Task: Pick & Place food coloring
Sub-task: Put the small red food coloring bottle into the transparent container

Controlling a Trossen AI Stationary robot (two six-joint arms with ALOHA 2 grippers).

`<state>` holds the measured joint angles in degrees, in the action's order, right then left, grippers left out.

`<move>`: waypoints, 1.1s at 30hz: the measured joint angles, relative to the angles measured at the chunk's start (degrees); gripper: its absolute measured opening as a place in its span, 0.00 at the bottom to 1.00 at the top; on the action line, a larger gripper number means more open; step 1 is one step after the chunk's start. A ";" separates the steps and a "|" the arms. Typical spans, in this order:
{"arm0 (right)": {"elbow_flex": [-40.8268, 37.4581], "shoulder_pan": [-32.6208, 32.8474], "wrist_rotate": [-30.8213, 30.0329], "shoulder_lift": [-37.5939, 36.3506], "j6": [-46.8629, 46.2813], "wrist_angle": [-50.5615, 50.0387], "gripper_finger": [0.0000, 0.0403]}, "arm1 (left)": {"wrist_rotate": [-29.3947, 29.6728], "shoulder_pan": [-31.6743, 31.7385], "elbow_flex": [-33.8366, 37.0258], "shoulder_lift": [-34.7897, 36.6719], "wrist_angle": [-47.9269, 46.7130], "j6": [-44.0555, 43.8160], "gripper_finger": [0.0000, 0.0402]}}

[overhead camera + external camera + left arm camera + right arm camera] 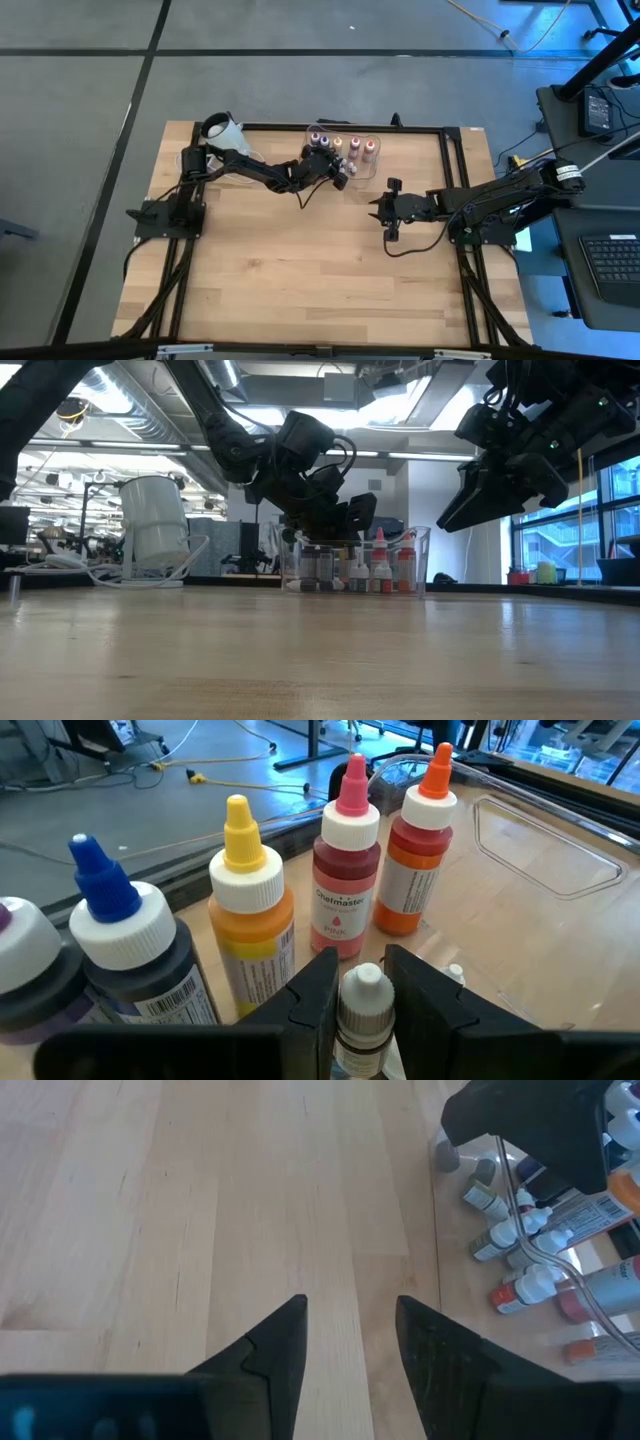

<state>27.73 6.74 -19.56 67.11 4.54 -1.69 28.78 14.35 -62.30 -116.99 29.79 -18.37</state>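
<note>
The left gripper [362, 995] reaches into the clear rectangular plastic tub [312, 131] at the far edge of the pale wooden table [300, 270], its two dark fingers pinching a tiny whitish-capped bottle [362, 1010] by the neck. Just beyond those fingers stands a crowded row of food coloring bottles: a blue-tipped dark bottle [130, 955], a yellow one [250, 920], a pink one labelled "pink" [345, 885] and an orange-red one [415, 860], all upright with pale collars and close together (the yellow and pink nearly hem in the held bottle). A purple-topped bottle [20, 970] shows at the end of the row. Well off behind the left arm sits a large white cylindrical cup [222, 130]. The right gripper [350, 1330] hovers over bare wood, fingers spread and empty; ahead of it several small pale-capped bottles [510, 1255] stand upright in the tub.
</note>
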 joint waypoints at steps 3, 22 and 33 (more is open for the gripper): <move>0.00 0.02 0.10 0.00 0.00 -0.02 0.39 | -0.17 0.00 0.00 0.00 -0.11 -0.37 0.19; 0.00 0.00 0.14 0.00 0.02 0.04 0.39 | -1.90 0.28 0.00 0.26 -1.40 -1.42 0.19; 0.00 0.02 0.16 0.00 0.00 0.04 0.39 | -2.92 0.28 0.04 0.24 -1.23 1.86 0.19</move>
<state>27.73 6.76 -19.40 67.11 4.54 -1.65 25.86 14.63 -62.26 -116.75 28.56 -16.51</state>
